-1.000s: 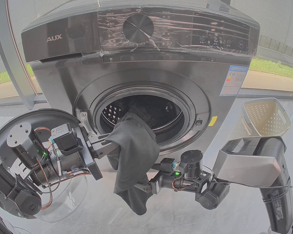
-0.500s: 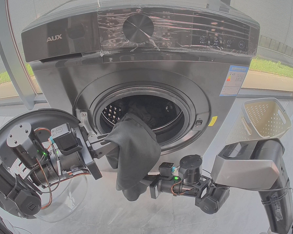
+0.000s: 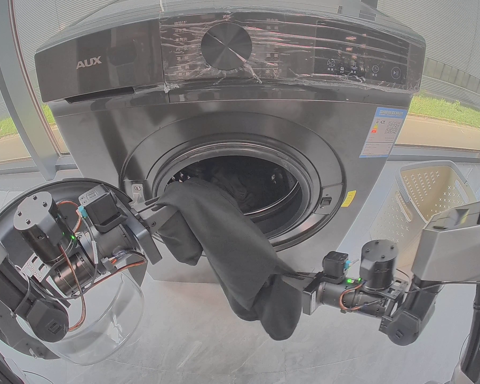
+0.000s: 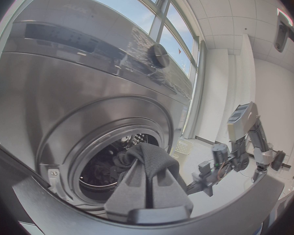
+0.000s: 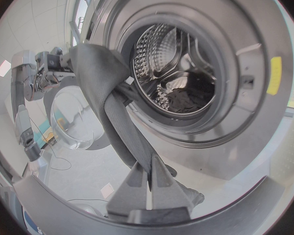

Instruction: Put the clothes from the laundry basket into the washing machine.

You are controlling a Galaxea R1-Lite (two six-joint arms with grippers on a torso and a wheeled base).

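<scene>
A dark grey garment (image 3: 234, 246) is stretched between both grippers in front of the washing machine's (image 3: 229, 108) open drum (image 3: 240, 188). My left gripper (image 3: 160, 209) is shut on its upper end at the drum's left rim; the cloth (image 4: 153, 157) bunches over the closed fingers. My right gripper (image 3: 296, 278) is shut on the lower end, below and right of the opening, with the garment (image 5: 121, 115) running taut up from the tips. A loose fold hangs under it. More dark clothes (image 5: 186, 95) lie inside the drum.
The round glass door (image 3: 90, 305) stands swung open at the lower left, behind the left arm. A white laundry basket (image 3: 432, 193) leans against the machine's right side. Pale tiled floor (image 3: 197, 348) lies below the garment.
My right gripper has drawn the garment's lower end to the right and slightly up, pulling it taut. My left gripper has moved a little toward the drum's rim.
</scene>
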